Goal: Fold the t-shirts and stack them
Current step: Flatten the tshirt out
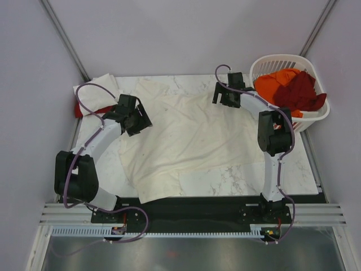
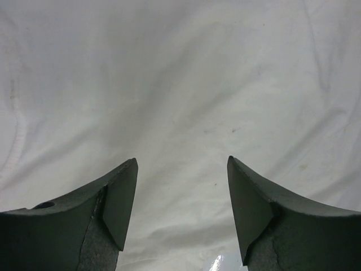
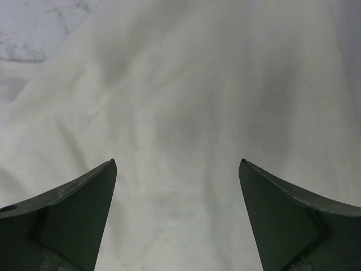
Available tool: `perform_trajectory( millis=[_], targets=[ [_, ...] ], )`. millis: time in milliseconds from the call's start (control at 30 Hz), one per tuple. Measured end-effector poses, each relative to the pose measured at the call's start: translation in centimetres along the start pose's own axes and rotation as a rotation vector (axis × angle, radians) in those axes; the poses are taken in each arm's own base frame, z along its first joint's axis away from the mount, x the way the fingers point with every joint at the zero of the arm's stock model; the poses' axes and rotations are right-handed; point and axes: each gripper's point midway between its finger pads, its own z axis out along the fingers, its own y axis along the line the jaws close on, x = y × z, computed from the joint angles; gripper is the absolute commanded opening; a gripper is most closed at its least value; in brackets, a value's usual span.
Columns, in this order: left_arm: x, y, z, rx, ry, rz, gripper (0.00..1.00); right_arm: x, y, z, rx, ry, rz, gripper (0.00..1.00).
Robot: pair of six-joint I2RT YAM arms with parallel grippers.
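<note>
A cream t-shirt (image 1: 180,135) lies spread and wrinkled over the marble table, its lower part reaching the front edge. My left gripper (image 1: 139,119) is open and empty over the shirt's left side; in the left wrist view the cloth (image 2: 180,84) fills the frame between the fingers (image 2: 121,197). My right gripper (image 1: 221,95) is open and empty over the shirt's far right corner; the right wrist view shows cream cloth (image 3: 186,113) under it. A folded cream shirt (image 1: 98,93) lies on a red one (image 1: 80,108) at the far left.
A white laundry basket (image 1: 316,116) at the far right holds orange (image 1: 276,82) and dark red (image 1: 304,90) shirts. Bare marble table (image 1: 237,178) shows at the front right. Grey walls close in on the table at the back and sides.
</note>
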Motion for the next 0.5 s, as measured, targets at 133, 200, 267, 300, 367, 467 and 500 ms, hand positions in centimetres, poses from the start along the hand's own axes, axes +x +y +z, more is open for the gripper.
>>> perform_trajectory(
  millis=[133,200,267,300,367,467,500],
  targets=[
    [2.1,1.8,-3.3,0.007,-0.013,-0.001,0.74,2.1,5.8,-3.3,-0.071,-0.004,-0.088,0.98],
    [3.0,2.5,-5.2,0.028,-0.044,-0.002,0.76,3.5,8.7,-5.9,-0.113,-0.017,-0.133,0.98],
    [3.9,3.5,-6.6,0.034,-0.066,-0.004,0.77,4.9,11.3,-8.6,-0.159,-0.033,-0.167,0.98],
    [4.2,3.9,-6.8,0.027,-0.069,-0.005,0.77,5.3,12.0,-9.5,-0.174,-0.040,-0.173,0.98],
    [4.5,4.4,-6.4,0.002,-0.054,-0.006,0.75,5.6,13.0,-10.8,-0.196,-0.057,-0.176,0.98],
    [4.0,4.0,-4.4,-0.031,-0.020,-0.001,0.72,5.3,12.4,-10.3,-0.181,-0.069,-0.162,0.98],
    [3.3,3.7,-3.4,-0.040,-0.021,0.000,0.71,5.3,12.0,-9.9,-0.171,-0.062,-0.158,0.98]
  ],
)
